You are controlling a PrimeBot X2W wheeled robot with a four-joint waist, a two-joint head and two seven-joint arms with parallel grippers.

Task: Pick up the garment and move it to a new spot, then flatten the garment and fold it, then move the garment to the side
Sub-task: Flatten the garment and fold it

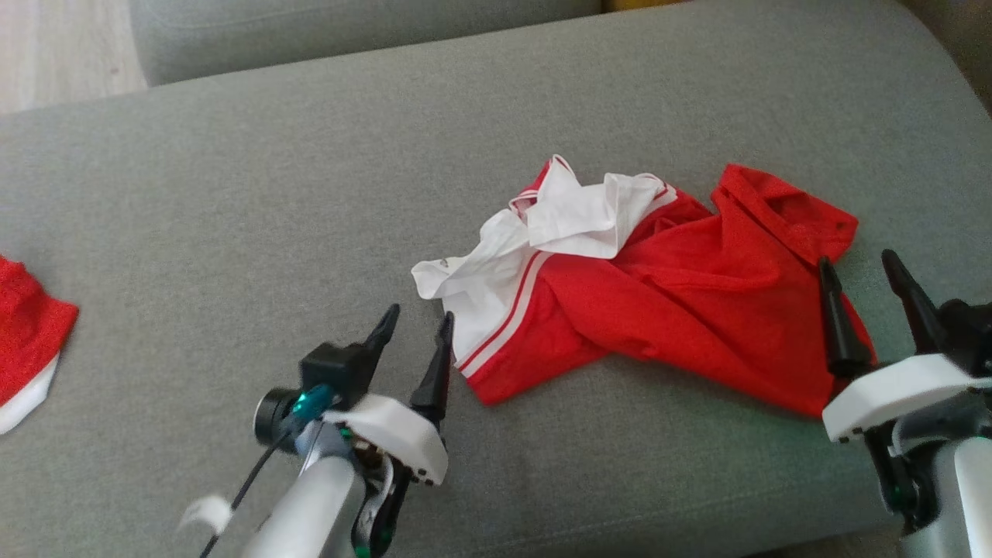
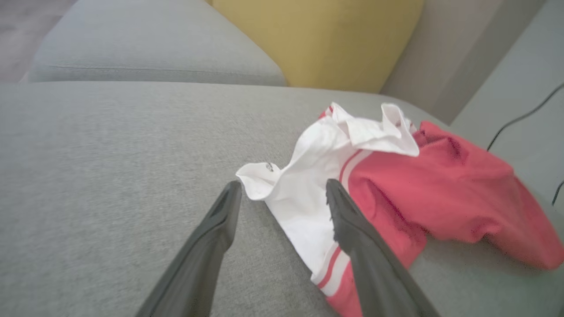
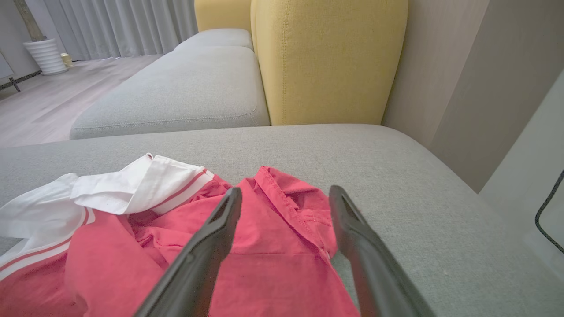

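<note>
- Crumpled on a broad grey fabric sofa seat (image 1: 310,194), a red garment with a white, red-striped panel (image 1: 666,302) lies right of centre in the head view. Its white part is bunched toward the left and its red part spreads to the right.
- The left gripper (image 1: 421,312) hovers at the garment's near left edge. Its two dark fingers are spread wide and hold nothing, and one tip is just beside the striped white hem.
- In the left wrist view the white corner shows between those parted fingers. Neither finger touches the cloth.
- The right gripper (image 1: 855,258) stands at the garment's right end. Its fingers are likewise wide apart and empty, with one crossing the red fabric's edge in the head view.
- Seen from the right wrist, a stitched red fold lies between and beyond the open fingers.
- A second piece of red-and-white cloth (image 1: 23,341) rests well apart at the seat's left edge.
- Behind the seat stands a mustard-yellow upholstered backrest (image 3: 330,61), with pale wood flooring (image 3: 53,105) and a white ribbed planter (image 3: 46,55) beyond.
</note>
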